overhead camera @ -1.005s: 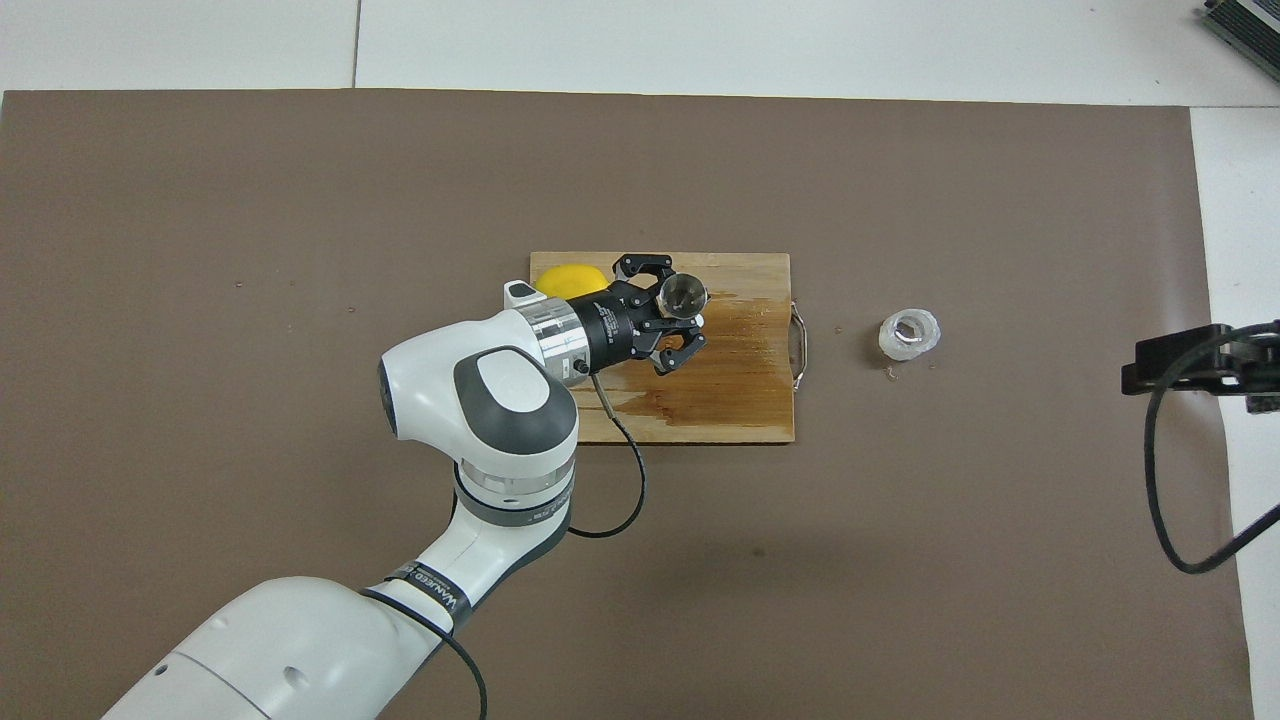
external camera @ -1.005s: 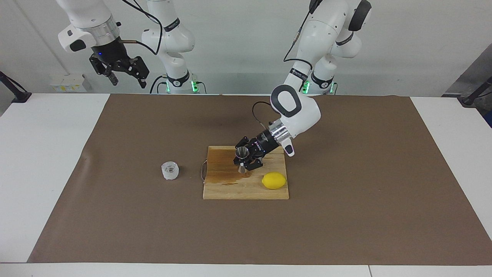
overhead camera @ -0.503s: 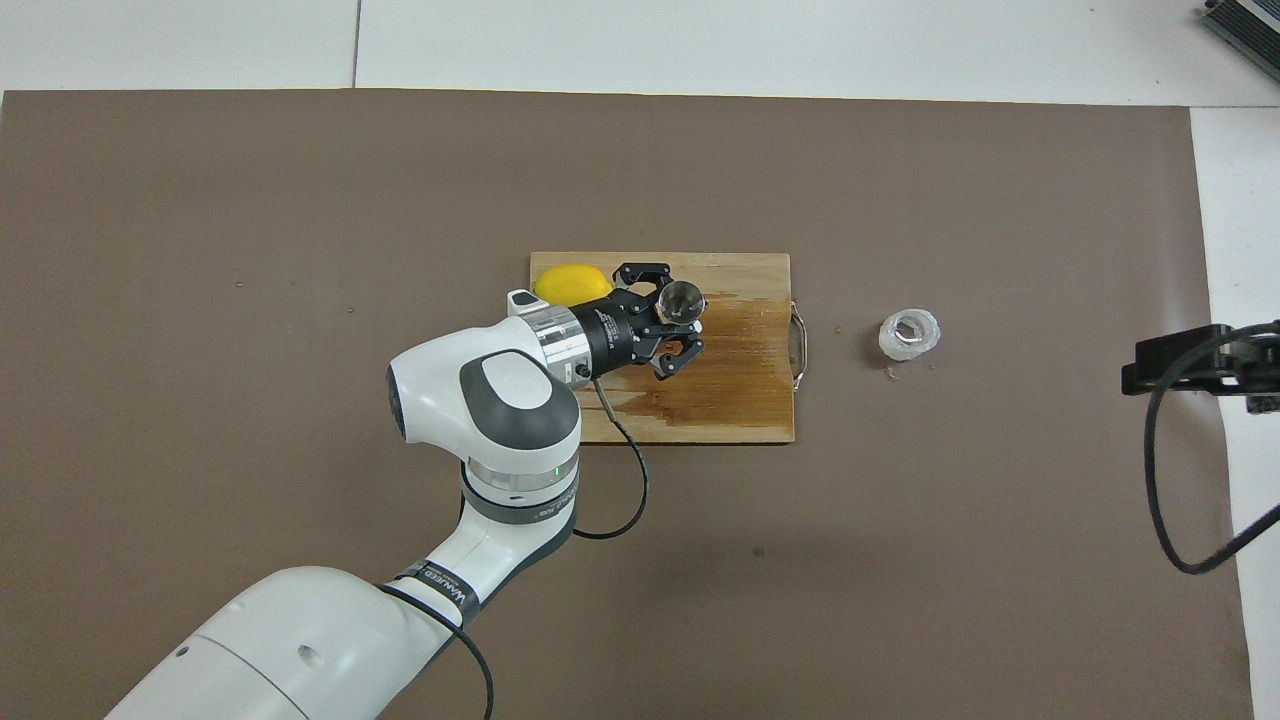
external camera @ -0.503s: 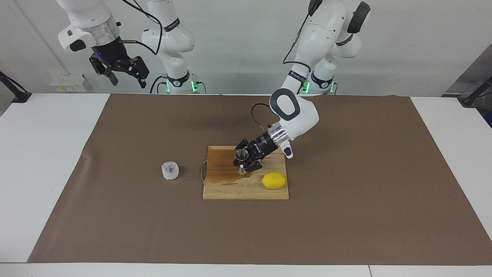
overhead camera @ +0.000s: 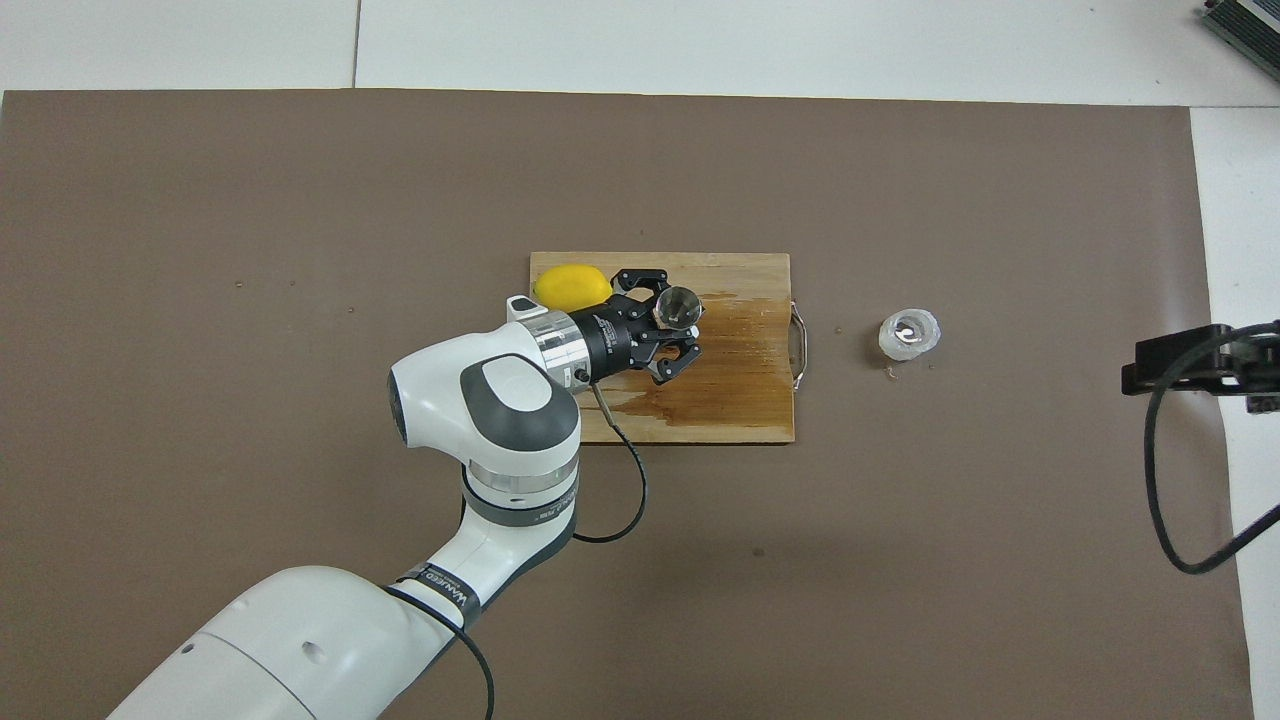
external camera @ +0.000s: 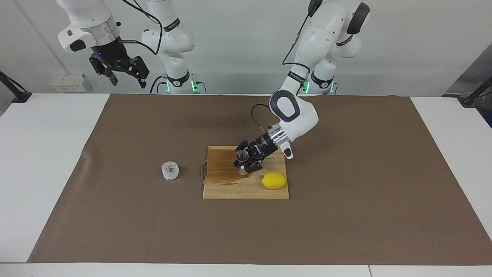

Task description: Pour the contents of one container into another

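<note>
place: robotics lab | evidence: two white robot arms (external camera: 307, 38) standing at a white counter (external camera: 46, 154) | brown mat (external camera: 346, 192) covering it | cables trailing along a bare white wall (external camera: 238, 38) | green base lights glowing

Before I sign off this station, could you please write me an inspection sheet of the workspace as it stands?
Surface: brown mat over a white table; wooden cutting board at mid-table, stained dark toward the right arm's end.
Job's things: steel jigger upright over the board, held at its waist; clear cup standing on the mat beside the board, toward the right arm's end.
Clutter: lemon on the board.
Grippers: left gripper shut on the jigger; right gripper open, raised, waiting.
Cables: black cable looping from the left wrist.
Surroundings: white wall, white box by it, black stands at the sides.
</note>
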`<state>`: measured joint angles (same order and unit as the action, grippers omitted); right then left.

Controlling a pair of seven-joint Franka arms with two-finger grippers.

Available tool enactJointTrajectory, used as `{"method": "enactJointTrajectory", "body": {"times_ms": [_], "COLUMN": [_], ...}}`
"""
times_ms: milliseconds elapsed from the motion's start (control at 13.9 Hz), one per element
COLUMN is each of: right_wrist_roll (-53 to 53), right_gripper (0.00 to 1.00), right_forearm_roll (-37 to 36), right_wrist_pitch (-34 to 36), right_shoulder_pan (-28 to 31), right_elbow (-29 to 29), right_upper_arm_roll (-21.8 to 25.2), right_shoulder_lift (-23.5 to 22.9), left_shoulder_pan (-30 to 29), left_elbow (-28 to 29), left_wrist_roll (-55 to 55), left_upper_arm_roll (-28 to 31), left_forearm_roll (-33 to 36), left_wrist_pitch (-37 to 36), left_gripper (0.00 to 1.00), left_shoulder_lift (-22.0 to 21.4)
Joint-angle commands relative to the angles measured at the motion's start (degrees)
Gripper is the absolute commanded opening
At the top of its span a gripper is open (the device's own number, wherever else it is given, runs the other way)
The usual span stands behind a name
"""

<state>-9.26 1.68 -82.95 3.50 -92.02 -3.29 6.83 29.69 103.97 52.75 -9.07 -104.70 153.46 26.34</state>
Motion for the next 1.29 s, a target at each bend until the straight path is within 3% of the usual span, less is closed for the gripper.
{"method": "enactJointTrajectory", "body": {"times_ms": [0,574,646,718,790,862,1221], "right_wrist_roll": [1.1,1.1,1.1,1.1,1.1,1.1,1.1], "right_gripper": [1.0,1.0,1.0,1.0,1.0,1.0,1.0], "right_forearm_roll": [1.5,1.5,1.5,1.5,1.5,1.5,1.5], "right_wrist_pitch": [0.8,0.7,0.7,0.7,0.7,0.7,0.7], "right_shoulder_pan": [0.6,0.6,0.6,0.6,0.6,0.6,0.6], "right_elbow": [-0.2,-0.2,-0.2,-0.2,-0.2,-0.2,-0.2], "right_upper_arm_roll": [-0.1,-0.1,-0.1,-0.1,-0.1,-0.1,-0.1], "right_shoulder_lift": [0.5,0.5,0.5,0.6,0.5,0.6,0.6], "left_shoulder_pan": [0.8,0.5,0.4,-0.1,-0.2,-0.3,-0.3], "left_elbow": [0.7,1.7,1.7,1.6,1.4,1.3,1.1], "left_wrist_roll": [-1.8,-1.7,-1.7,-1.6,-1.5,-1.4,-1.5], "left_upper_arm_roll": [0.2,0.2,0.2,0.2,0.2,0.2,0.3], "left_forearm_roll": [-2.3,-4.0,-4.0,-4.2,-4.0,-4.0,-3.1], "left_wrist_pitch": [1.2,2.8,2.8,2.7,2.6,2.7,2.8], "left_gripper": [0.0,0.0,0.16,0.57,0.69,1.0,1.0], "left_shoulder_lift": [-0.2,-0.2,-0.2,-0.2,-0.3,-0.3,-0.5]}}
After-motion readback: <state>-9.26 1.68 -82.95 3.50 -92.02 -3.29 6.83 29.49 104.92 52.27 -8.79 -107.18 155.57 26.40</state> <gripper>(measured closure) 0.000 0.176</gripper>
